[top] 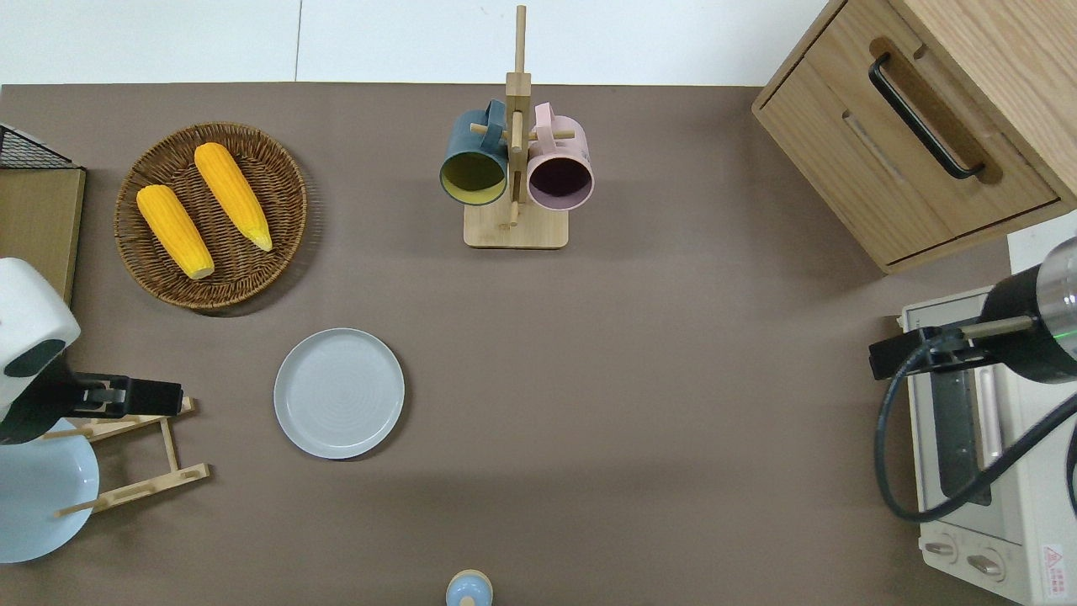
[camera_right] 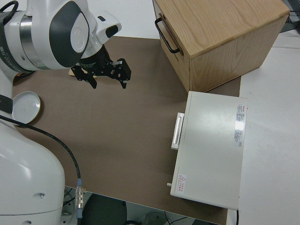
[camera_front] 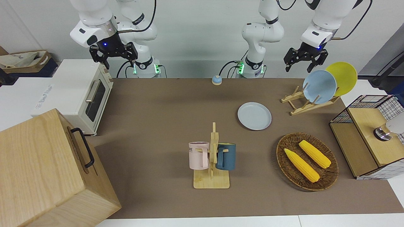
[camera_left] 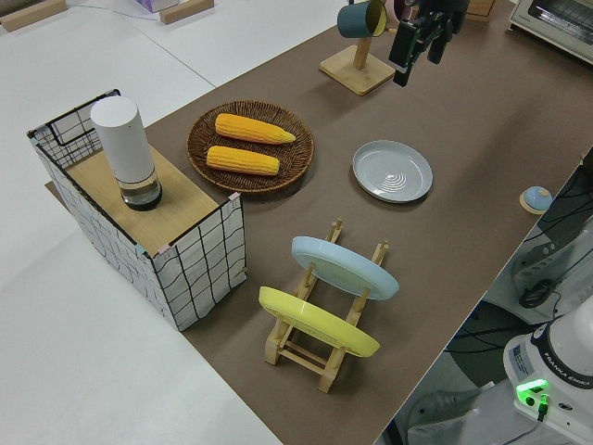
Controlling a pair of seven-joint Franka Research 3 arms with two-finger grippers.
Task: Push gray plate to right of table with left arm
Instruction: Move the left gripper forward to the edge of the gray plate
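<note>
The gray plate [camera_front: 254, 116] [top: 339, 393] [camera_left: 392, 171] lies flat on the brown table [camera_front: 157, 126] [top: 639, 379], nearer to the robots than the corn basket. My left gripper [camera_front: 299, 66] [top: 143, 397] hangs open and empty in the air over the wooden plate rack [top: 160, 459], toward the left arm's end of the table from the gray plate and apart from it. My right gripper [camera_front: 118, 61] is open too, and that arm is parked.
The rack [camera_front: 303, 105] holds a sky-blue plate [camera_front: 319, 86] and a yellow plate [camera_front: 343, 77]. A wicker basket [top: 151, 278] carries two corn cobs. A mug tree [top: 515, 168], wooden cabinet [top: 925, 126], toaster oven [top: 984, 471], wire-grid box [camera_front: 366, 148] and small blue bell [top: 468, 587] also stand on the table.
</note>
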